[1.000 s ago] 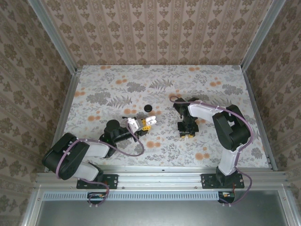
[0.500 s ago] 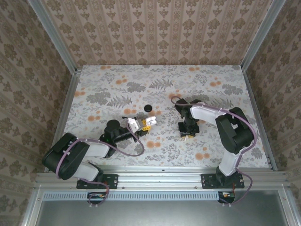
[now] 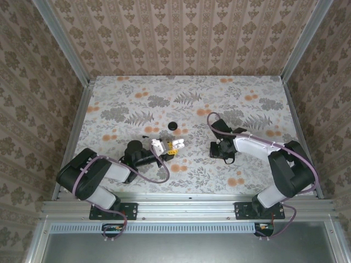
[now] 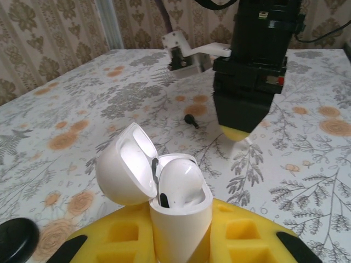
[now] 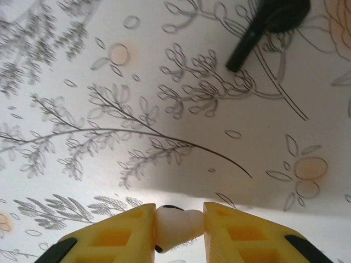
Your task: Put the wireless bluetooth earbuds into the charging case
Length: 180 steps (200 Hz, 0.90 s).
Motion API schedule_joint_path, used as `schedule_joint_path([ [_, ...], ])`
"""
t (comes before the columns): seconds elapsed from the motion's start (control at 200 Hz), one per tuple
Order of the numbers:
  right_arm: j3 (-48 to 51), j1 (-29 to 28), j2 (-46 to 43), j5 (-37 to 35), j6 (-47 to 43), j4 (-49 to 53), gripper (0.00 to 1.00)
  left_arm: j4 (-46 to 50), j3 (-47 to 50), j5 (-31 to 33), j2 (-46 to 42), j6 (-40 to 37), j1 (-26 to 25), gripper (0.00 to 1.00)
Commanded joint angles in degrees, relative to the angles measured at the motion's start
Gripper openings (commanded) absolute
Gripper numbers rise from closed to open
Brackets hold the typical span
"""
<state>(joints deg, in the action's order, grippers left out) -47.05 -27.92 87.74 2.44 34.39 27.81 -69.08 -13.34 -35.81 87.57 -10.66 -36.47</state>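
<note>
Top external view sets the matte, flower-printed table (image 3: pixel 247 87) under both arms. On it the left gripper (image 3: pixel 171 146) is clamped on the small glossy white plastic charging case (image 4: pixel 180 219). The case is a rounded pebble held upright, mouth up, with its domed lid swung open to one side. Off to the case's right, the right gripper (image 5: pixel 176 227) pinches a tiny smooth pale earbud with dark edging (image 5: pixel 174 223) between yellow moulded pads. The bud's long axis runs pad to pad. By my reading, the right arm must carry it leftward, then down into the open mouth.
</note>
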Motion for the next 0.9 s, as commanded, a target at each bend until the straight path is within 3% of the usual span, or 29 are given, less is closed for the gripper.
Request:
schedule_joint_path([
  [0.0, 1.4, -1.5, -2.8, -1.8, 1.7, -9.7, 0.27, -3.8, 0.2, -1.5, 0.1, 0.8, -0.9, 0.00],
  [0.405, 8.1, -4.5, -13.1, -3.0, -0.7, -22.2, 0.29, -3.9, -1.4, 5.6, 2.2, -1.7, -1.2, 0.00],
  [0.655, 14.0, -4.9, -23.4, -3.2, -3.7, -27.7, 0.28, -4.1, -4.1, 5.8, 4.9, -2.3, -1.9, 0.00],
  [0.895, 17.4, -5.0, -30.3, 1.4, -6.7, -34.4, 0.28, -4.2, -6.5, 2.3, 4.7, -0.6, -2.0, 0.00],
])
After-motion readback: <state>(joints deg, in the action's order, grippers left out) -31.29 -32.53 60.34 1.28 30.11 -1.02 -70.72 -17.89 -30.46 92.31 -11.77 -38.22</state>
